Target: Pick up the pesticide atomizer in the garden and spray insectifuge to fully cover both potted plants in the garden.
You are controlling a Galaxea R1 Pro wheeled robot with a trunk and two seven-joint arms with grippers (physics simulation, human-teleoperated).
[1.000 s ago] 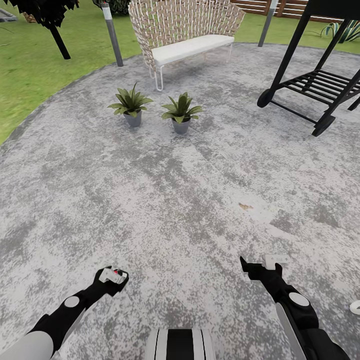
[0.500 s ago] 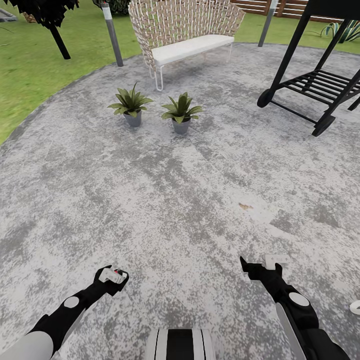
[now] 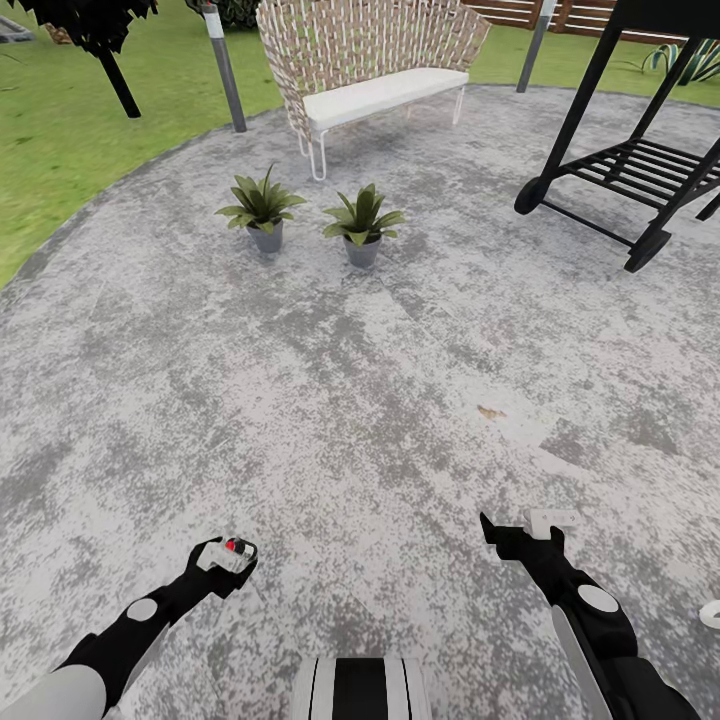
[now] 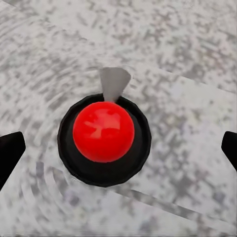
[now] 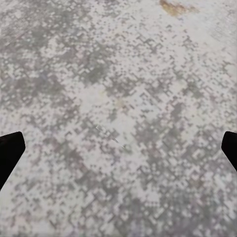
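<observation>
Our left claw (image 3: 228, 556) spread wide, atomizer (image 4: 104, 139) standing between fingers, ungrasped. Our right claw (image 3: 518, 528) released over paving (image 3: 400, 400).

Wicker bench (image 3: 365, 62), black grill (image 3: 640, 150), grey lamp post (image 3: 224, 68), dark tree (image 3: 95, 35)

Two potted plants (image 3: 262, 212) (image 3: 362, 227); one atomizer (image 3: 237, 546); one wicker seat (image 3: 370, 60); one grill (image 3: 640, 150).
</observation>
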